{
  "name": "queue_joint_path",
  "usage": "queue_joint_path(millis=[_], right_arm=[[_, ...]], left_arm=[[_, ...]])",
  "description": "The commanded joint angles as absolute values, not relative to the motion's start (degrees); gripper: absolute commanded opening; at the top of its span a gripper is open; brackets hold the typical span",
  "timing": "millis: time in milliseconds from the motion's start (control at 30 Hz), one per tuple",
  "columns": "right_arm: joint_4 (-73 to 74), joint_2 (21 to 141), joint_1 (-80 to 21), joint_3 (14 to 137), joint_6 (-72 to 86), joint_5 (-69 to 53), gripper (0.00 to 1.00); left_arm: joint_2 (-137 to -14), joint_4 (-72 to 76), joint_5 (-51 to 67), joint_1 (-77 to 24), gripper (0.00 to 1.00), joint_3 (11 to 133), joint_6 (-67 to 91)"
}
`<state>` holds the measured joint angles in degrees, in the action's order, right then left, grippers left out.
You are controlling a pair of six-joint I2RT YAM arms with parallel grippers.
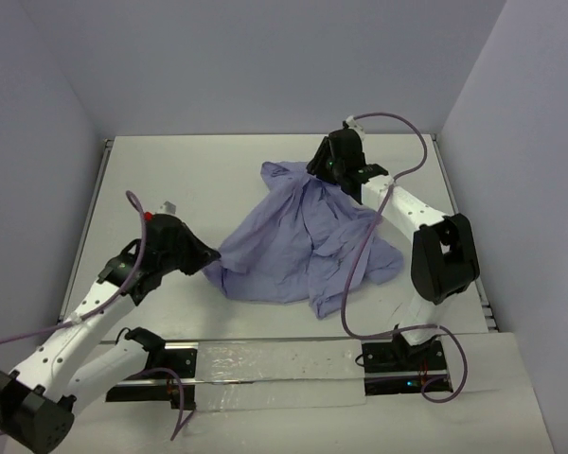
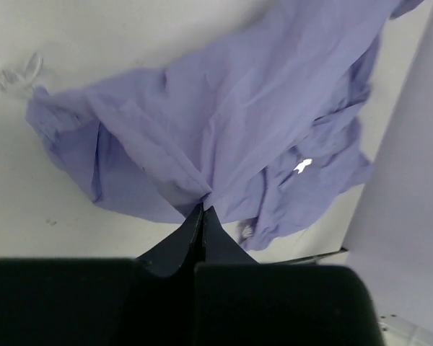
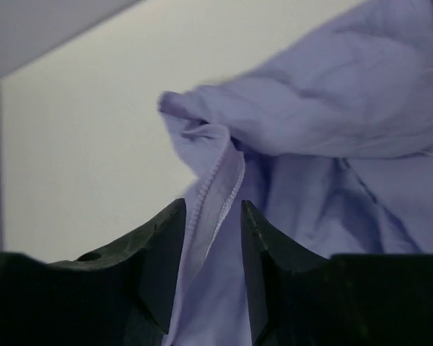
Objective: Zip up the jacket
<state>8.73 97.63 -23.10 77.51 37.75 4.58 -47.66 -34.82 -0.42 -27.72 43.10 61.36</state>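
The lavender jacket (image 1: 308, 236) lies crumpled in the middle of the white table. My left gripper (image 1: 208, 257) is at its near-left edge. In the left wrist view my left gripper (image 2: 203, 207) is shut, pinching a fold of the jacket (image 2: 238, 122). My right gripper (image 1: 327, 172) is at the jacket's far top edge. In the right wrist view my right gripper (image 3: 213, 204) is open, its jaws on either side of a zipper edge (image 3: 220, 191) of the jacket (image 3: 332, 115), with a gap on each side.
The white table (image 1: 170, 170) is walled at the back and both sides. The right arm's purple cable (image 1: 360, 265) hangs over the jacket's right part. A clear plastic strip (image 1: 265, 364) lies along the near edge between the arm bases.
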Motion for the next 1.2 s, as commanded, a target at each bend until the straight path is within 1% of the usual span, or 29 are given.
queue_joint_path(millis=[0,33,100,233,367,433,533,633,700,767,933,1067,1133,1167], right_arm=[[8.66,96.19,-22.01,77.42,37.85,2.68,0.63],[8.94,95.4,-22.08,76.82,37.85,2.69,0.67],[9.48,92.66,-22.32,75.23,38.23,2.42,0.66],[8.63,86.57,-25.47,69.79,37.9,2.02,0.61],[7.76,82.93,-32.48,63.68,38.38,3.6,0.58],[4.33,82.0,-35.92,58.7,40.93,1.39,0.57],[-0.07,82.47,-40.56,54.59,43.59,0.42,0.57],[-6.54,83.03,-42.59,50.91,46.51,-2.44,0.6],[-11.13,84.41,-43.61,48.45,48.95,-4.99,0.64],[-12.38,86.61,-44.39,48.41,49.7,-5.57,0.67],[-20.75,91.04,-44.92,46.4,54.69,-8.61,0.68],[-23.67,93.11,-45.23,45.32,57.88,-8.47,0.69],[-25.75,93.9,-45.26,44.34,59.23,-8.23,0.77],[-26.67,94.18,-45.26,43.91,59.93,-8.17,0.78]], left_arm=[[-53.98,-26.37,3.35,-33.33,0.0,41.42,64.23],[-55.89,-26.42,2.92,-34.11,0.0,41.94,64.02],[-58.42,-26.88,1.65,-35.49,0.0,43.07,63.56],[-59.43,-27.37,0.19,-35.6,0.0,44.49,63.12],[-59.08,-30.2,-5.38,-35.5,0.0,47.27,62.54],[-58.35,-31.52,-7.56,-35.37,0.0,48.85,62.32],[-56.48,-30.5,-6.41,-34.54,0.0,49.99,61.49],[-55.99,-30.64,-2.98,-33.44,0.0,51.12,61.04],[-56.17,-31.66,-2.84,-33.48,0.0,52.37,60.82],[-56.16,-32.45,-4.59,-33.4,0.0,53.0,60.65],[-55.81,-33.49,-6.77,-33.31,0.0,53.35,60.73],[-55.67,-33.71,-6.91,-33.26,0.0,53.67,60.73],[-55.43,-34.02,-7.18,-33.22,0.0,54.0,60.53],[-55.36,-34.2,-7.32,-33.23,0.0,54.25,60.47]])
